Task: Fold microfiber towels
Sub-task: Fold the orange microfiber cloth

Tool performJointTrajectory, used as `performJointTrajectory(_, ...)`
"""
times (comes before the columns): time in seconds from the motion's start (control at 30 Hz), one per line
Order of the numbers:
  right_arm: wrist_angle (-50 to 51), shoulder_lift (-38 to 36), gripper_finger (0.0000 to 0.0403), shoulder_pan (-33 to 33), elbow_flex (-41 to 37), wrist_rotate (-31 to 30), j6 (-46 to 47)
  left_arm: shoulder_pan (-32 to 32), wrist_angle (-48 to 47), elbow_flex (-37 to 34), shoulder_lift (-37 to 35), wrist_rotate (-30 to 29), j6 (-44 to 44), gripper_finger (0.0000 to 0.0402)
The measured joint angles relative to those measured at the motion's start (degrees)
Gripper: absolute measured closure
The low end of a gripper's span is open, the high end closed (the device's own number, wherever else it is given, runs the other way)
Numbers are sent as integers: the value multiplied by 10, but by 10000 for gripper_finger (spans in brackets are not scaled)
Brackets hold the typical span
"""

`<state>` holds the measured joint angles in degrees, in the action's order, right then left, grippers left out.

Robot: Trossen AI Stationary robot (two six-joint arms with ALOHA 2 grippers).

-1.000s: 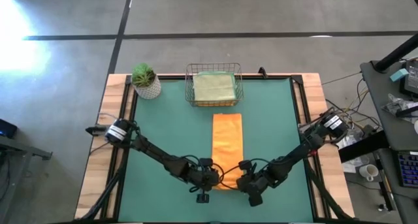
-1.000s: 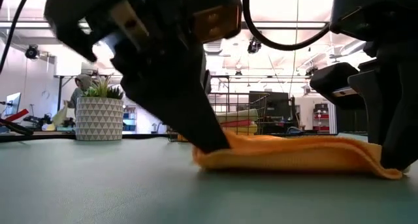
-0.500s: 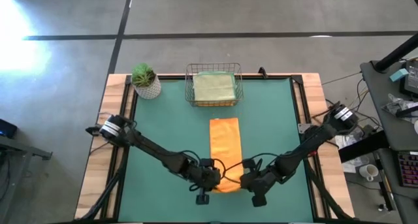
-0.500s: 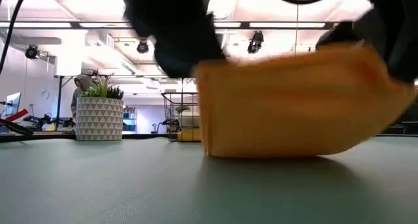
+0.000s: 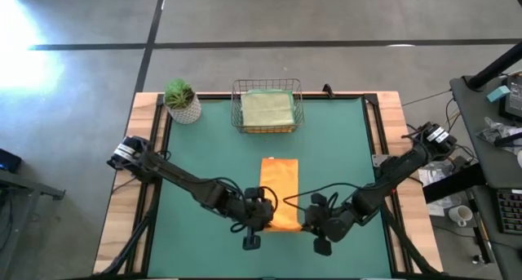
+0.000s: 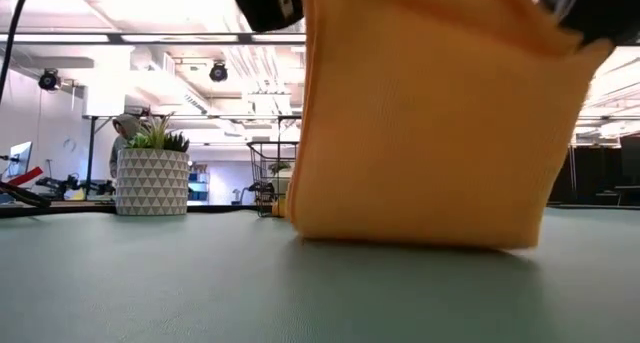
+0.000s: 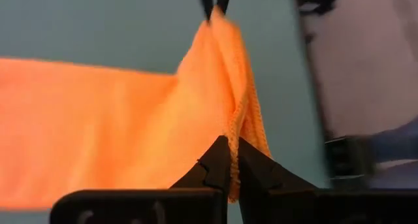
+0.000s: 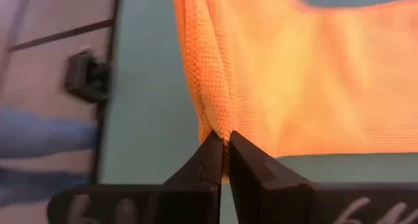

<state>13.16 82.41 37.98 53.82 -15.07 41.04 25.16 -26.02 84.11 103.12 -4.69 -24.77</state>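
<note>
A long, folded orange towel (image 5: 279, 186) lies along the middle of the green table, its near end raised. In the low view the towel (image 6: 430, 133) hangs as a broad sheet whose lower part rests on the table. My left gripper (image 5: 263, 220) is shut on its near left corner, and my right gripper (image 5: 310, 223) is shut on its near right corner. A pale sage green towel (image 5: 267, 109) lies in the wire basket (image 5: 298, 108) at the far edge. My left gripper pinches the towel's near left corner (image 7: 236, 134) between its two fingers, over several layers at a folded edge. The fingers slant down from the table's left. That end is lifted clear; the far part lies on the table. My right gripper pinches the towel's near right corner (image 8: 210, 123) between its two fingers, over several layers at a folded edge. It slants down from the table's right. The near edge hangs between the two grippers, and the cloth falls below it to the table.
A small potted plant (image 5: 181, 100) stands at the far left corner, beside the basket. Bare green mat lies to the left and right of the orange towel. Cables and clutter sit beyond the table's right edge.
Both grippers have risen, staying shut, and my right one has rolled. They have lifted the towel's near end off the table, so that it now hangs as a sheet. The towel's far end has stayed on the table and slid a little toward the near edge.
</note>
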Motion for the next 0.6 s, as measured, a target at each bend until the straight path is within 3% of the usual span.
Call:
performJointTrajectory(0.27, 74, -9, 394, -72, 0, -62, -31, -44, -92, 0, 5, -117, 33, 402)
performJointTrajectory(0.6, 137, -10, 394, -208, 0, -64, -92, -142, -111, -13, 12, -121, 61, 402)
